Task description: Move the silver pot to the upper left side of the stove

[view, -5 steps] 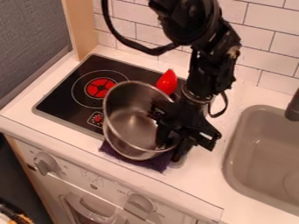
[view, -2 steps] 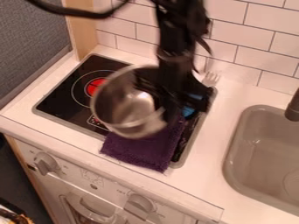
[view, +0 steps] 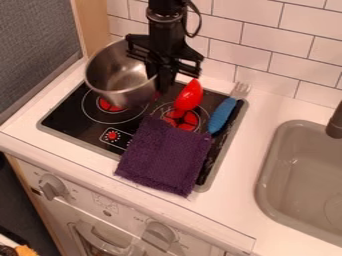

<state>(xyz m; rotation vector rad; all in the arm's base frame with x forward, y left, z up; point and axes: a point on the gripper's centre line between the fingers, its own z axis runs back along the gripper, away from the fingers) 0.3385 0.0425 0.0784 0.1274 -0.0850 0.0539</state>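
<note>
Silver metal round pot (view: 113, 74) now sits over the upper left corner of the black glass stove (view: 77, 119), clearly up and left of its spot in the earlier frames. One second ago it hangs low, over the purple textured cloth (view: 163, 159); it then swings up across the cooktop with the black two-finger gripper (view: 160, 82). Cloth now lies fully uncovered, and so does the blue-handled fork (view: 222, 116) at the stove's right edge. Red plastic utensil (view: 190, 96) hasn't shifted.

For the task: carry looks nearly done, pot about at the target region. Fingers look clenched on the pot's right-hand wall, near the rim. Base contact can't be confirmed, probably still raised; likely left to do: lower, level, let go. Risk: tilted pot rocks or slides if released early.

Orientation: open mouth faces up and toward the camera, tipped, not level; base points down and away. Round body, no handle seen, so no real long axis across the rim; only usable axis runs base to mouth, leaning toward the viewer. Lower part of the pot overlaps the red-centred left burner (view: 109, 105), with the wall beside the backsplash side of the stove.
</note>
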